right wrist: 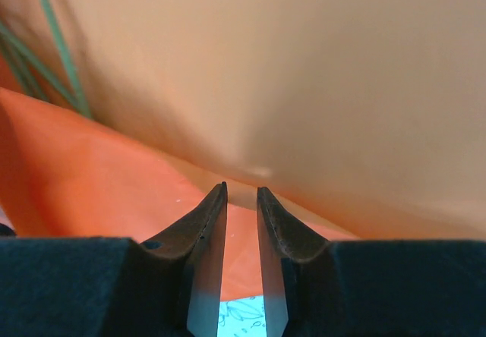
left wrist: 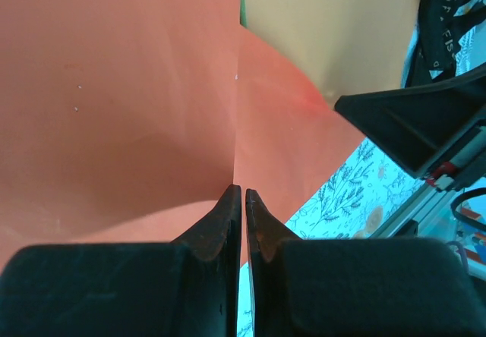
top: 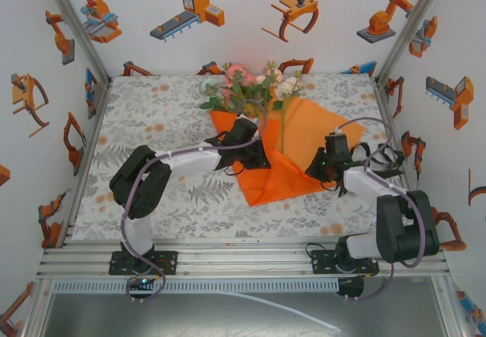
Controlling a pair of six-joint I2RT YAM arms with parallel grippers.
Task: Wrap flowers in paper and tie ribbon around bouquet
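**Flowers** (top: 250, 83): one bunch at the far middle of the tablecloth (top: 167, 117). Long axis runs far to near. The blooms point to the far edge, and the thin green stems (top: 282, 128) trail toward the arms over the paper.

**Paper** (top: 307, 124): one orange sheet under the stems, set diamond-wise with one corner toward the near edge. Its right part is paler.

**Left gripper** (left wrist: 243, 194): over the left half of the sheet, just left of the stems. Jaws are drawn to a thin slit. A paper edge runs straight to the tips; whether it is pinched cannot be told.

**Right gripper** (right wrist: 241, 191): at the sheet's near right edge. Jaws stand narrowly apart with nothing between them. The paper lies just beyond the tips, the stems far left of them.
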